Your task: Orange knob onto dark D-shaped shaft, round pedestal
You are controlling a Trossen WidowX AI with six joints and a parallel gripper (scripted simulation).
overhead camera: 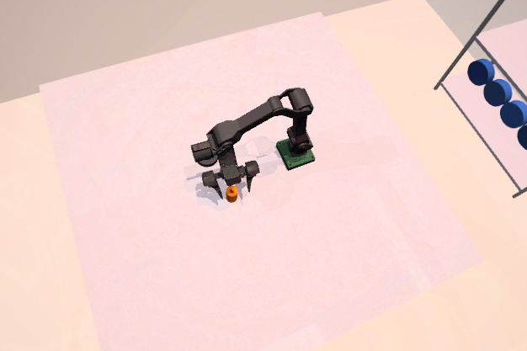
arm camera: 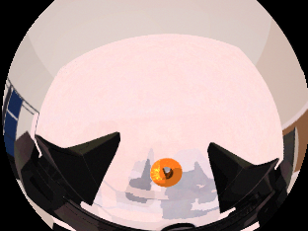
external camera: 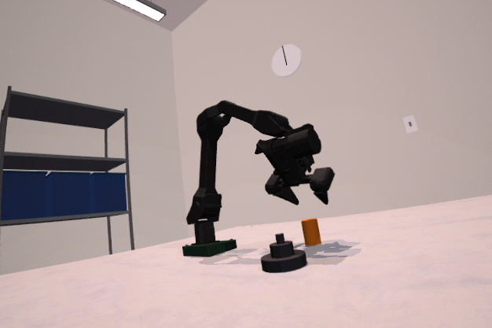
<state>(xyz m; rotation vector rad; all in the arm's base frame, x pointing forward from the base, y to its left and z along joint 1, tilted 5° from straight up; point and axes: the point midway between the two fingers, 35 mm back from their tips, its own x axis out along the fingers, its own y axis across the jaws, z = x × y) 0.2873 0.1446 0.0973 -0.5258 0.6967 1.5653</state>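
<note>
The orange knob [overhead camera: 231,195] [external camera: 310,232] [arm camera: 156,174] stands upright on the pale surface, its hole facing up. The hole's flat side cannot be made out. My gripper [overhead camera: 235,194] [external camera: 312,203] [arm camera: 164,139] is wide open and empty, its fingertips above the knob, with clear gaps at both sides. The dark round pedestal [external camera: 284,261] stands apart from the knob, nearer to the exterior view. Its thin shaft [external camera: 279,237] points up with nothing on it. The pedestal is mostly hidden under the arm in the top view, and I cannot make it out in the wrist view.
The arm's green base [overhead camera: 295,158] [external camera: 209,248] stands on the pale mat [overhead camera: 255,274]. A metal shelf rack [overhead camera: 493,13] [external camera: 127,181] with blue bins [overhead camera: 481,71] [external camera: 69,193] stands away from the arm.
</note>
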